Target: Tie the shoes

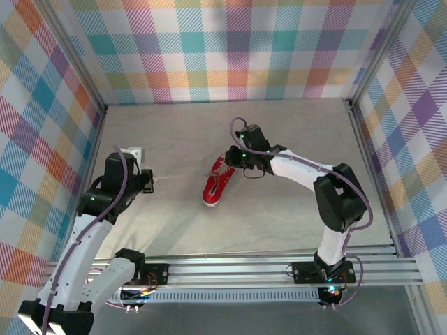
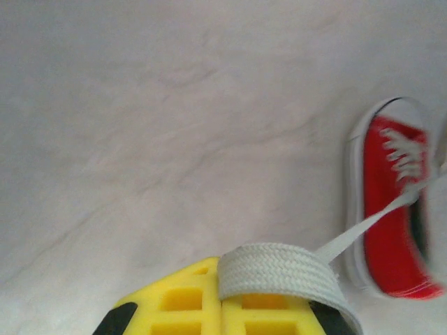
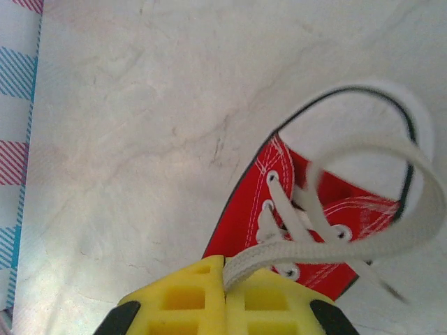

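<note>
Tension explains the pose: left gripper (image 2: 222,314) and right gripper (image 3: 225,301) each pinch the flat whitish-grey laces (image 3: 335,247) of the small red canvas sneaker (image 1: 215,185) lying mid pale tabletop (image 1: 279,220) (apparently cinching a knot).

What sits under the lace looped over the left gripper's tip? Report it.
Under the lace lie the left gripper's yellow fingers, pressed together. The right-hand tip is covered, so where the lace is pinched cannot be seen.
</note>
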Available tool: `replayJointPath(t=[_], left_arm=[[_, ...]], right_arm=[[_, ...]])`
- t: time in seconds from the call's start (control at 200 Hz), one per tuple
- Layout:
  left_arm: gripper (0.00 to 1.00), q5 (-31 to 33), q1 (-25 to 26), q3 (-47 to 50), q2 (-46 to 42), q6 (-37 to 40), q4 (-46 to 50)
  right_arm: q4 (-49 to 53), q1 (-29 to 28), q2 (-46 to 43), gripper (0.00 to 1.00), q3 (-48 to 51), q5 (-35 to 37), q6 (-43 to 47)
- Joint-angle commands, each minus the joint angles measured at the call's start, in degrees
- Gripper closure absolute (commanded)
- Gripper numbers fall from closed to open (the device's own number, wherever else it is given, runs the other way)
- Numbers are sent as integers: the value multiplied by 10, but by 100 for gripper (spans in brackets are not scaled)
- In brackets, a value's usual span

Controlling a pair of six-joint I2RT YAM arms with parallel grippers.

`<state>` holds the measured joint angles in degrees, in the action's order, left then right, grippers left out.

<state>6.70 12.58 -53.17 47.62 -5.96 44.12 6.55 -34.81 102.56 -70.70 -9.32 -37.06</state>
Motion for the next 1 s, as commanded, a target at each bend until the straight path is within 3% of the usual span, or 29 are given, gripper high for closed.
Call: replayJointPath(t=[0.0, 0.18, 0.42, 0.58, 0.845, 0.995], left_arm=[[100, 60, -15, -4, -4, -22, 70], [100, -4, -16, 13, 0, -25, 28], [100, -26, -29, -28, 115, -7, 17], [100, -153, -23, -79, 150, 18, 13], [100, -132, 142, -52, 62, -16, -88], [100, -109, 292, -28, 104, -51, -213]], right_arm=[[1, 4, -3, 100, 4, 13, 43], [33, 4, 29, 100, -21, -39, 56], [40, 4, -55, 100, 27, 29, 122], [73, 4, -55, 100, -7, 22, 184], [148, 4, 96, 100, -222, -121, 267], [194, 1, 191, 100, -352, -201, 290]])
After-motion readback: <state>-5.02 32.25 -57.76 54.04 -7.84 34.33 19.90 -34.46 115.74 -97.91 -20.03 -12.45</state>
